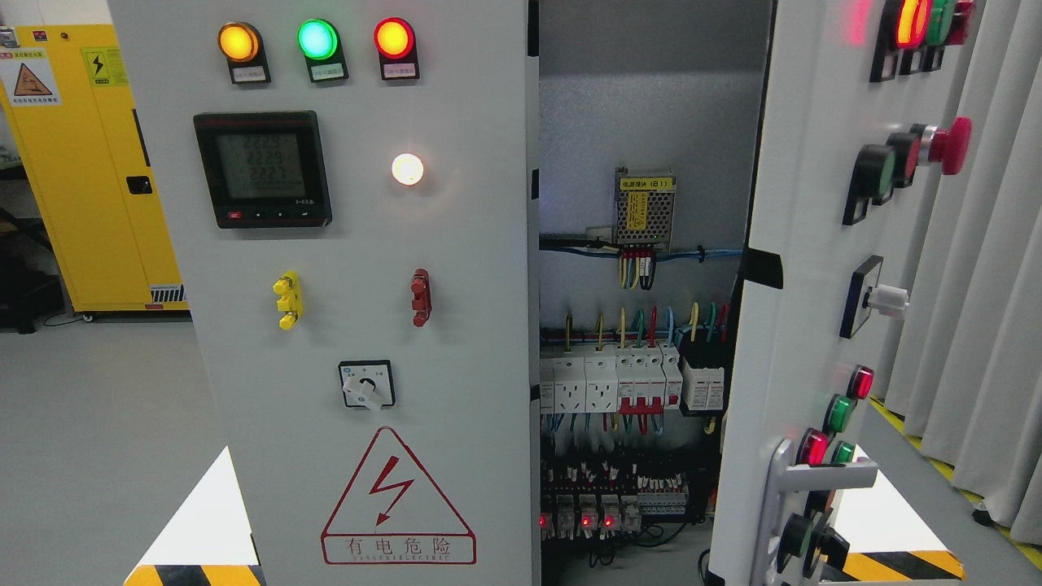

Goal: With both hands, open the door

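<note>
A grey electrical cabinet fills the head view. Its left door [358, 342] is closed and carries four indicator lamps, a digital meter [263, 169], a rotary switch [366, 385] and a red hazard triangle [397, 500]. The right door [802, 268] is swung outward toward me, edge-on, with buttons and a silver handle [814, 480] on its face. Between the doors the interior shows a power supply [644, 208], breakers [631, 382] and wiring. Neither of my hands nor arms shows anywhere.
A yellow storage cabinet [89, 171] stands at the back left on the grey floor [98, 423]. Grey curtains [977, 285] hang at the right. Black-and-yellow striped marks [195, 574] lie by the cabinet base on both sides.
</note>
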Controlling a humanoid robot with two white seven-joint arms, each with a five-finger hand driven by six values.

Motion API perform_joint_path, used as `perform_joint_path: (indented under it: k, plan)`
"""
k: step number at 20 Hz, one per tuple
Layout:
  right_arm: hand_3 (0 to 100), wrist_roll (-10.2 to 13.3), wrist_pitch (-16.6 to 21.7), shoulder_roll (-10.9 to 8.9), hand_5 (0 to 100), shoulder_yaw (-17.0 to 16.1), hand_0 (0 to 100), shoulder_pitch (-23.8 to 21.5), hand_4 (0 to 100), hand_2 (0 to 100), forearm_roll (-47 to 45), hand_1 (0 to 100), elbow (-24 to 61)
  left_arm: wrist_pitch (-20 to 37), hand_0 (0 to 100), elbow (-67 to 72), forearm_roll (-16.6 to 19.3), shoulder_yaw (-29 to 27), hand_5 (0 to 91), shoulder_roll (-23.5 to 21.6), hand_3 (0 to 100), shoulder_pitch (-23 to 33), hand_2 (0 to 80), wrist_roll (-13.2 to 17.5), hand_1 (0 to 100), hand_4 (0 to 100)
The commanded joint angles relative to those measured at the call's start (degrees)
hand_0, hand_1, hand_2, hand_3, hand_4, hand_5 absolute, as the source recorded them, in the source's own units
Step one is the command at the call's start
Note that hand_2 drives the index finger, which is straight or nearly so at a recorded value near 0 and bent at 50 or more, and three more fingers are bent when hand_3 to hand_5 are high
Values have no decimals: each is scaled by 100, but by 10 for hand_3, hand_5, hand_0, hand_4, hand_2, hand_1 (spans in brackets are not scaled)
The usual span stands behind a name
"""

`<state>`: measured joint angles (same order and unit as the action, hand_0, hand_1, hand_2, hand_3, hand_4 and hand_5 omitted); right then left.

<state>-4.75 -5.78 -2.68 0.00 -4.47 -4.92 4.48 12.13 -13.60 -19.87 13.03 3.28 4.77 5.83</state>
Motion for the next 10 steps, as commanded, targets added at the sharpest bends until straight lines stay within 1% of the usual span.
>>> perform_joint_path:
  k: [1,2,3,6,7,8,10]
  plan:
    - [0,0,-2,5,0,62,215,-1,0,0,0,0,0,17,0,-2962,54,-28,0,-626,0,534,0,1249,0,0]
    - [0,0,-2,5,0,62,215,-1,0,0,0,0,0,17,0,-3208,54,-46,0,-740,0,551,0,1532,0,0]
    - [0,0,-2,5,0,62,215,-1,0,0,0,0,0,17,0,-3445,45,-64,0,-889,0,560,0,1691,0,0]
    - [0,0,-2,5,0,70,215,-1,0,0,0,0,0,8,0,-4446,10,-266,0,-1259,0,779,0,1772,0,0]
    - [0,0,-2,5,0,62,215,-1,0,0,0,0,0,8,0,-4798,10,-266,0,-1408,0,858,0,1877,0,0]
    - [0,0,-2,5,0,62,216,-1,0,0,0,0,0,8,0,-5167,18,-266,0,-1540,0,938,0,2060,0,0]
    - [0,0,-2,5,0,62,216,-1,0,0,0,0,0,-27,0,-5983,27,-266,0,-1786,0,1096,0,2534,0,0]
